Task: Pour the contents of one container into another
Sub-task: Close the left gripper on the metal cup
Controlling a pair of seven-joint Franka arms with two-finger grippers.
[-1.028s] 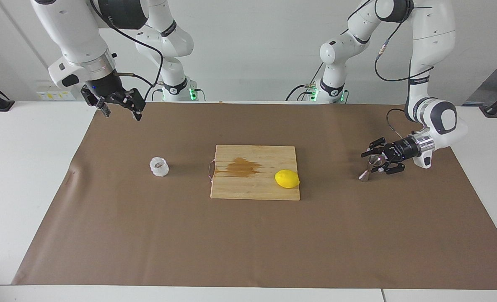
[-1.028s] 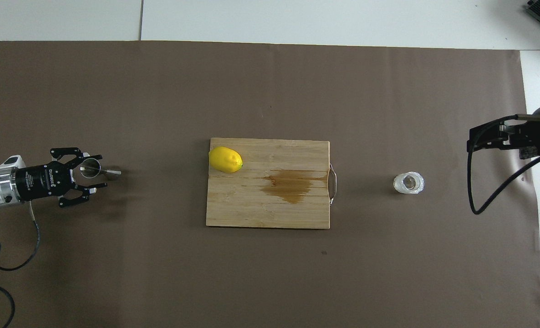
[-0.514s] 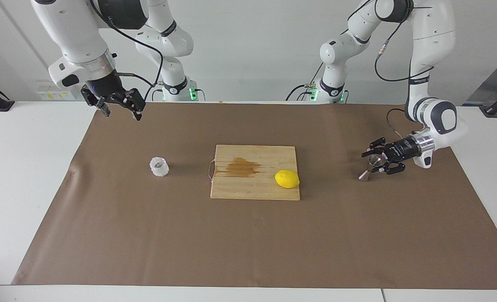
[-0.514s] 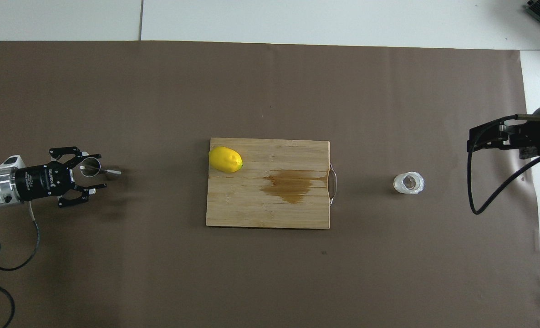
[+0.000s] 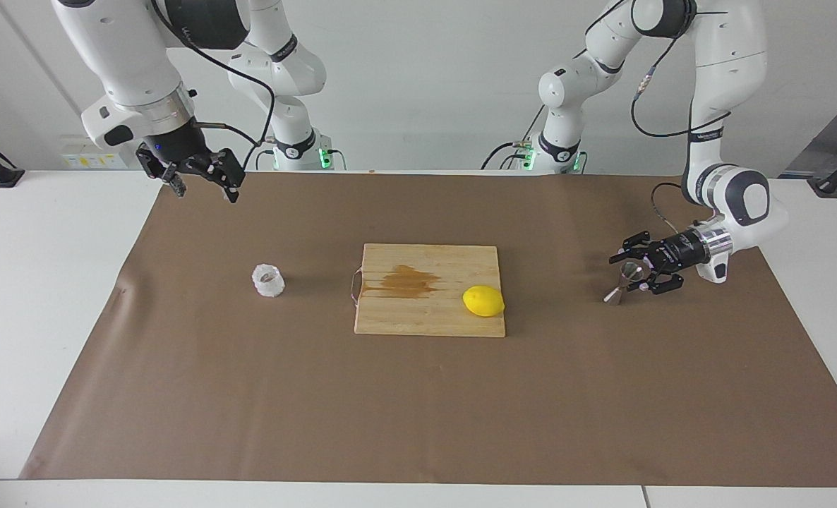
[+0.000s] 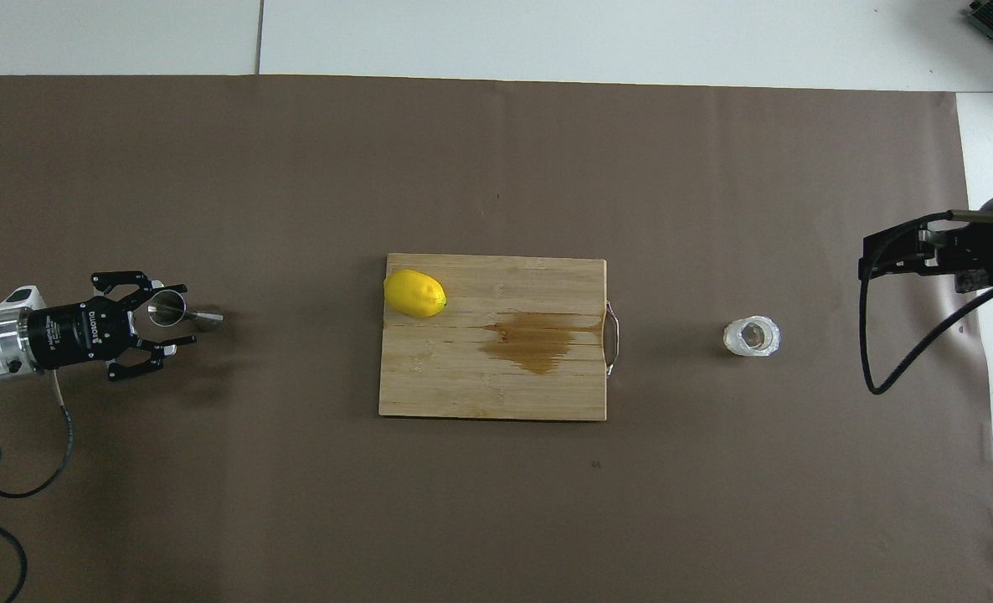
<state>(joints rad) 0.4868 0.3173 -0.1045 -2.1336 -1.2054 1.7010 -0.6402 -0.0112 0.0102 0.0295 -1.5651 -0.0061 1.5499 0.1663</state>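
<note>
Left gripper [image 5: 637, 275] sat low over the brown mat [image 5: 418, 395] at the left arm's end of the table, lying near horizontal, fingers spread. The steel jigger [image 5: 623, 281] stood upright on the mat between its fingertips, its top rim level with them, nothing clamped on it. Over the last second that gripper stayed still; the jigger didn't move. My read: that's a pause, not a lift, so the jigger is parked there and no pour has started.

Right gripper [image 5: 200, 176] hung in the air over the mat's edge near the right arm's base, fingers apart, empty, unchanged, waiting. The textured glass cup [image 5: 268, 280] stood on the mat well below and apart from it, untouched.

Between the two grippers: wooden cutting board [image 5: 390, 321] with a dark stain and a lemon [image 5: 483, 301] on it. Jigger pickup looks like the next job.
</note>
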